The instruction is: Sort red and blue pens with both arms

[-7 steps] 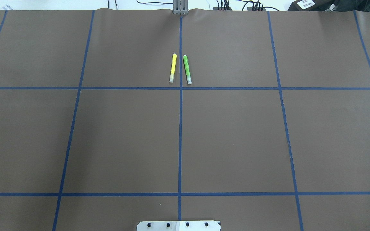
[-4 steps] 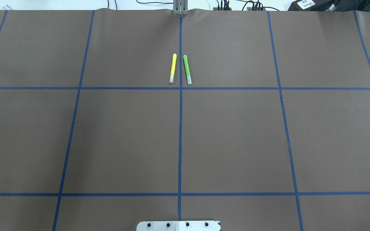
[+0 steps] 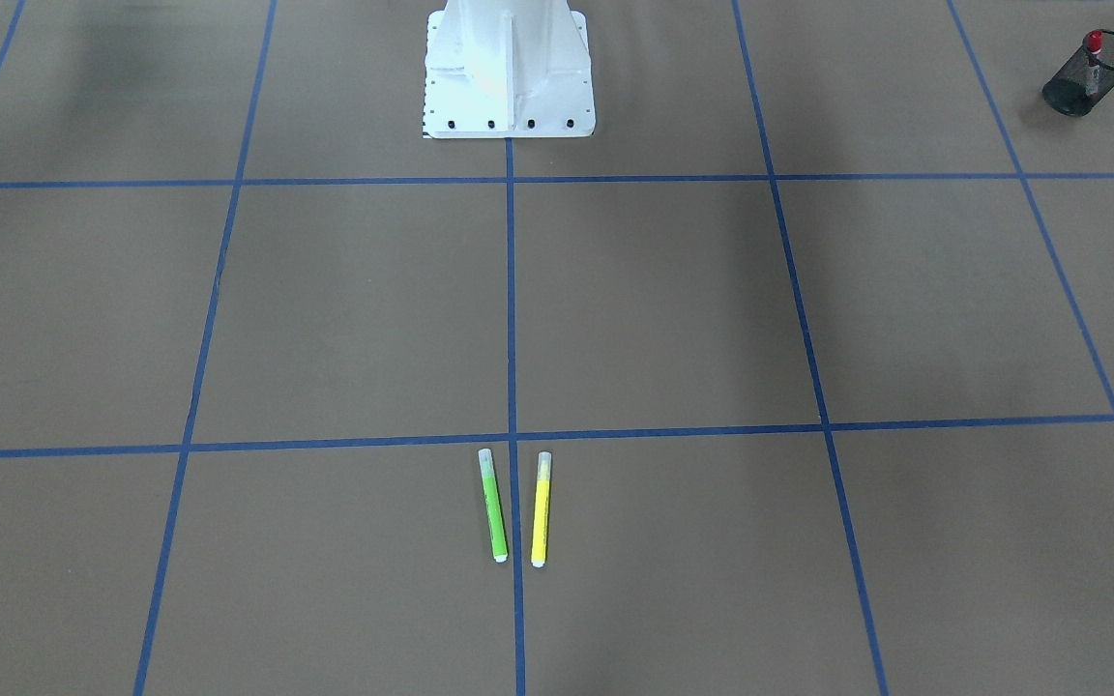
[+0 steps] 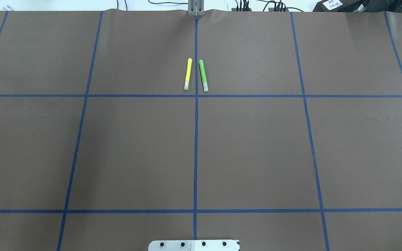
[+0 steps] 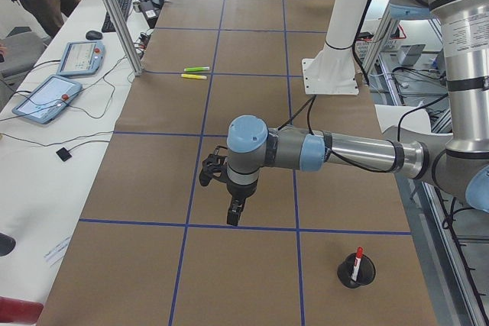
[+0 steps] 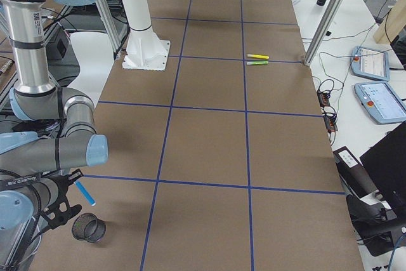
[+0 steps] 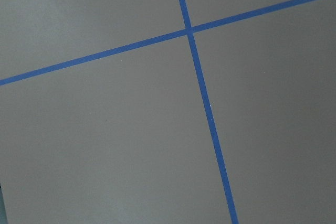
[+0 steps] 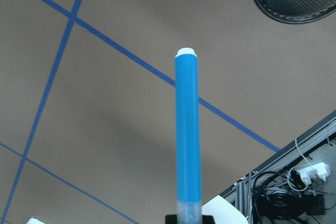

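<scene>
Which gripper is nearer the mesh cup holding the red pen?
Left. The left gripper hovers close to that mesh cup and its red pen; the right gripper, clamping the blue pen, is at the opposite end, beside the other mesh cup.

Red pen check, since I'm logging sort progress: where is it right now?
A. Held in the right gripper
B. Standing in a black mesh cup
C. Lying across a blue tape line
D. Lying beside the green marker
B: the red pen stands in the black mesh cup, red cap up, while the right gripper holds the blue pen.
</scene>
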